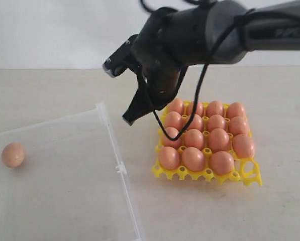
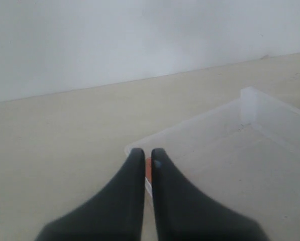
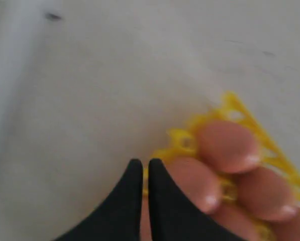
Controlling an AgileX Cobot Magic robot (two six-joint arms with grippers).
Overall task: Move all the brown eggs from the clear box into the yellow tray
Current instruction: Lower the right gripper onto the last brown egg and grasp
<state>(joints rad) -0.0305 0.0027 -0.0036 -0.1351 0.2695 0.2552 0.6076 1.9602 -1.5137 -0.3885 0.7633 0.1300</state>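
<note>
One brown egg [image 1: 13, 154] lies at the far left end of the clear box [image 1: 64, 201]. Several more brown eggs [image 1: 194, 158] fill the yellow tray [image 1: 240, 176], whose front right cup [image 1: 247, 168] holds nothing. My right gripper [image 1: 129, 119] hangs shut and empty above the tray's back left corner. Its wrist view shows the jaws [image 3: 142, 163] together over the tray edge [image 3: 182, 139] and eggs [image 3: 227, 145]. My left gripper [image 2: 146, 153] is shut with nothing in it, near a corner of the box [image 2: 230, 150]. A sliver of egg [image 2: 147, 168] shows beyond its fingers.
The box and tray sit side by side on a pale tabletop [image 1: 280, 100], with a white wall [image 1: 49, 30] behind. A small clip tab [image 1: 121, 169] sticks out from the box's right rim. The right arm [image 1: 230, 30] reaches in from the upper right.
</note>
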